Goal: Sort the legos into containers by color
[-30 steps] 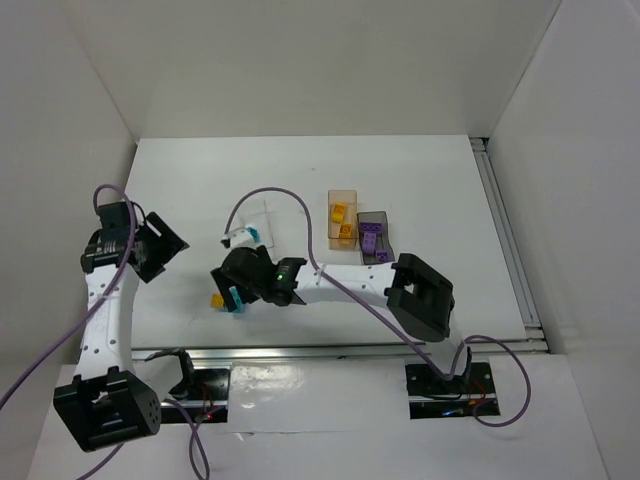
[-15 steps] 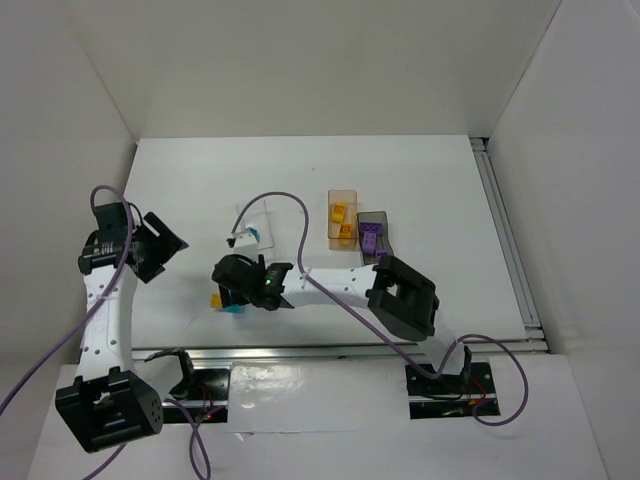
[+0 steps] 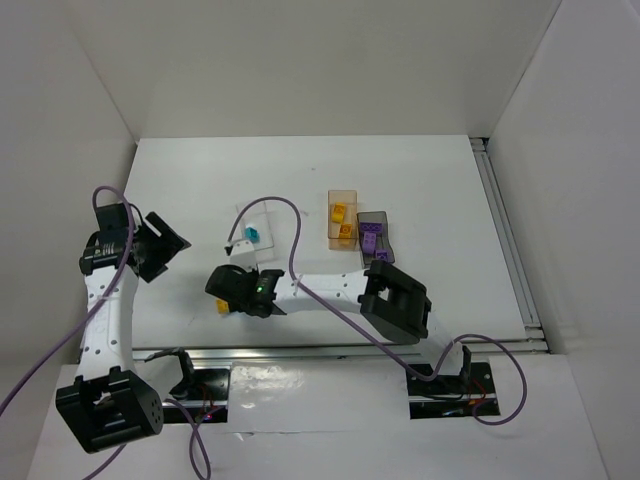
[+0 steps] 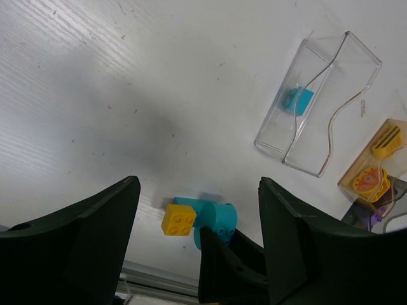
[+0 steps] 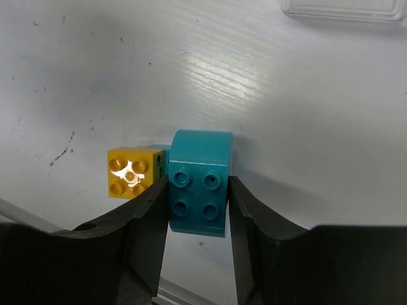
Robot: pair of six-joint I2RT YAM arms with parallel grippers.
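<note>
Near the table's front edge lies a clump of legos: a teal brick (image 5: 202, 155) with a yellow brick (image 5: 131, 171) against its left side. My right gripper (image 5: 197, 185) is shut on the teal brick, one finger pressed to each side. The left wrist view shows the same teal brick (image 4: 216, 216) and yellow brick (image 4: 179, 220) on the table. My left gripper (image 4: 198, 190) hangs open and empty above the table, left of the clump (image 3: 221, 306). Another teal brick (image 4: 299, 100) lies in the clear container (image 4: 270, 130).
The orange container (image 3: 343, 196) holds yellow bricks and the dark grey container (image 3: 375, 216) beside it holds purple ones, both right of the middle. The clear container (image 3: 262, 215) sits just behind my right gripper (image 3: 232, 298). A metal rail runs along the table's front edge.
My right gripper moved down onto the clump and shut on the teal brick. The left arm has not moved.
</note>
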